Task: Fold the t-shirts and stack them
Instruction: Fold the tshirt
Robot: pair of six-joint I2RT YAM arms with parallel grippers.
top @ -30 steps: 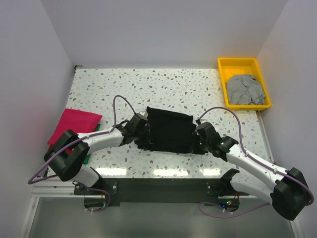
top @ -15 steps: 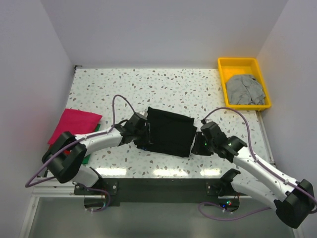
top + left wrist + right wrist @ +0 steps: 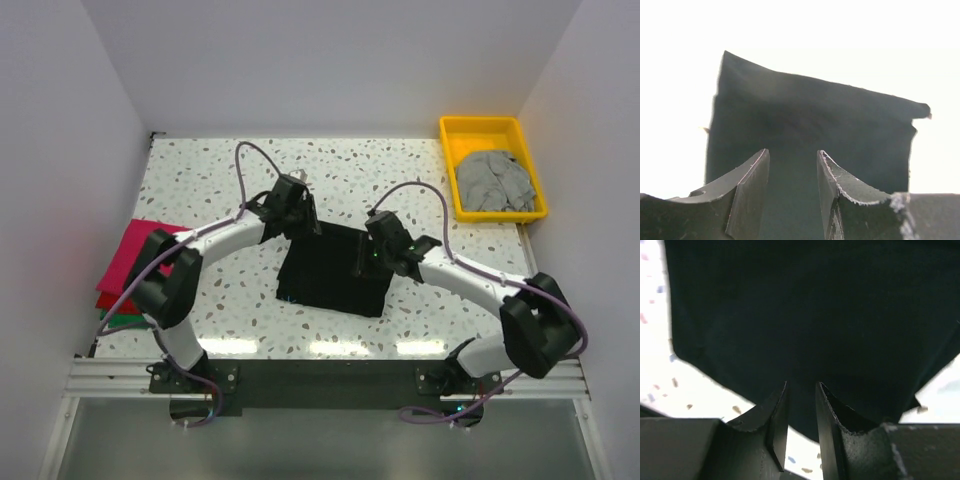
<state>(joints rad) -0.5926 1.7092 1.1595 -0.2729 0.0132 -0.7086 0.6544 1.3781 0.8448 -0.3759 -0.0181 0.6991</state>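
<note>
A black t-shirt [image 3: 330, 275] lies folded in a rough square at the table's middle. My left gripper [image 3: 301, 222] hovers at its far left corner, open, with only black cloth [image 3: 810, 120] beyond the jaws [image 3: 792, 153]. My right gripper [image 3: 369, 261] is over the shirt's right part, also open, nothing between its fingers [image 3: 801, 385]; the black shirt [image 3: 810, 315] fills that view. At the left edge a magenta t-shirt [image 3: 138, 252] tops a pile, with a red [image 3: 108, 297] and a green [image 3: 127, 320] edge showing under it. A grey t-shirt [image 3: 492, 180] lies crumpled in the tray.
The yellow plastic tray [image 3: 481, 128] stands at the far right corner. White walls close off the left, back and right sides. Speckled tabletop [image 3: 220, 170] shows behind and to the left of the black shirt. Both arms' cables arch above the shirt.
Both grippers left the shirt's side edges: the left swung to its far side, the right moved in over its right part. The right gripper opened. The black shirt lies about where it was.
</note>
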